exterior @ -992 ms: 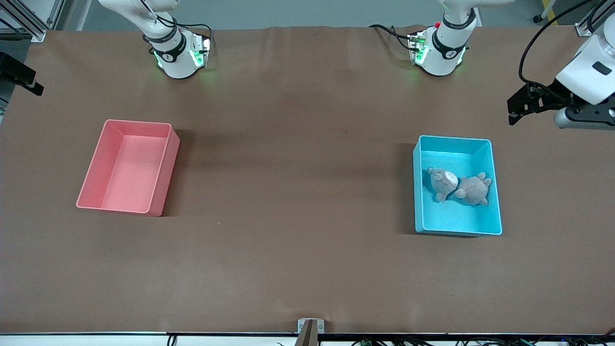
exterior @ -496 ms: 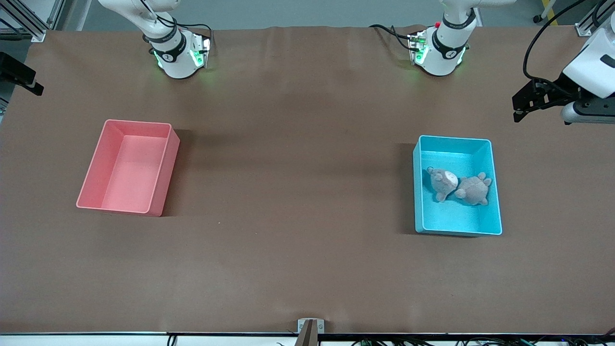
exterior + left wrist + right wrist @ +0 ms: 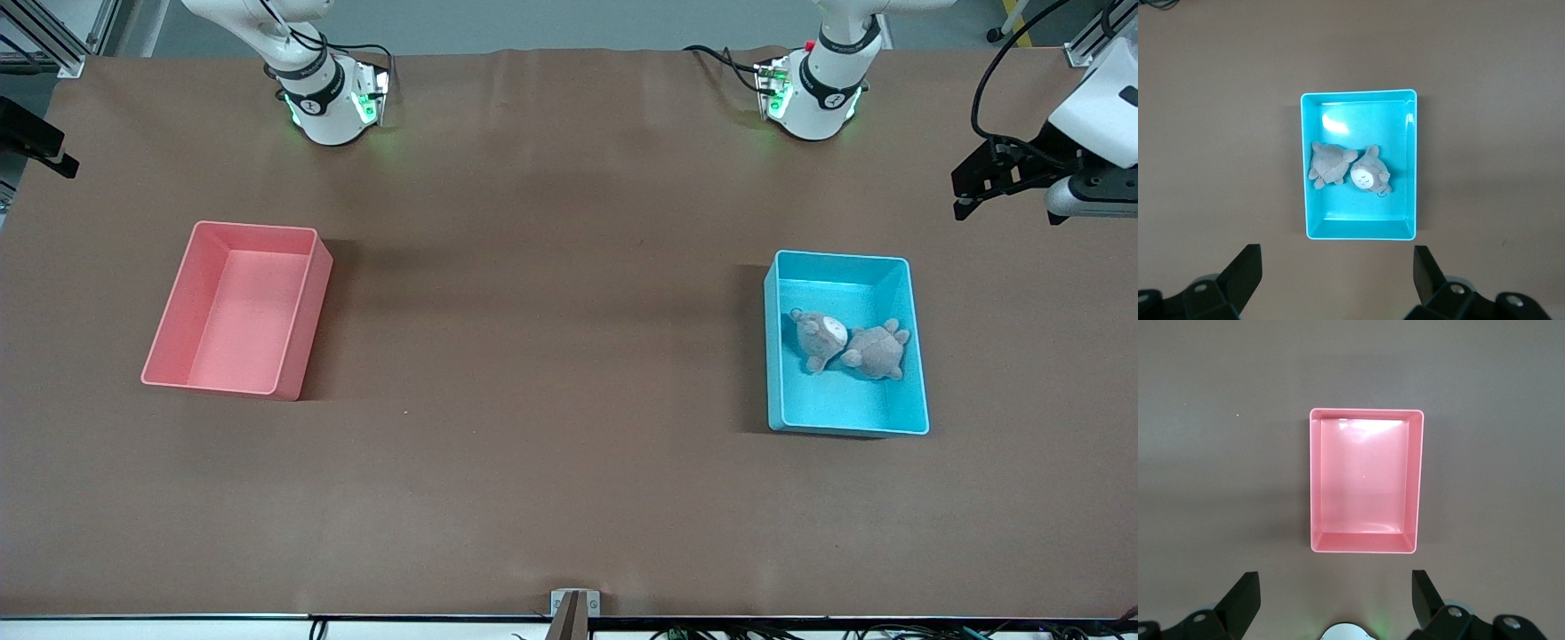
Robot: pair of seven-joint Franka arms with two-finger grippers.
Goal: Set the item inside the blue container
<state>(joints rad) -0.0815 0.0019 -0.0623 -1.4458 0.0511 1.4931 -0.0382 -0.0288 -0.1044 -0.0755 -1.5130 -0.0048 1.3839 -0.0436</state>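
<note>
Right now you have the blue container (image 3: 845, 256) sitting on the brown table (image 3: 551, 356) toward the left arm's end, at roughly four o'clock from the table's middle in the front view. Two small grey plush toys lie inside it on its floor, touching each other: one with a pale face (image 3: 820, 338) turned upward, and a rounder one (image 3: 878, 349) just beside it, on the side toward the left arm's end of the table. The left wrist view shows you the same bin (image 3: 1358, 93) from straight above, with the rounder toy (image 3: 1329, 163) and the pale-faced toy (image 3: 1370, 177) pressed together near its middle. Your left gripper (image 3: 962, 209) hangs in the air over the left arm's end of the table, at about one o'clock from the blue container in the front view; in its own camera the left gripper (image 3: 1336, 257) has its fingers (image 3: 1248, 267) spread wide with nothing between them. At about nine o'clock from the table's middle, toward the right arm's end, stands the pink bin (image 3: 253, 227), well apart from the blue one. Your right arm waits high above the pink bin (image 3: 1366, 412), and the right gripper (image 3: 1335, 580) is likewise spread wide and carries nothing, its fingers (image 3: 1245, 587) framing bare table in the right wrist view.
</note>
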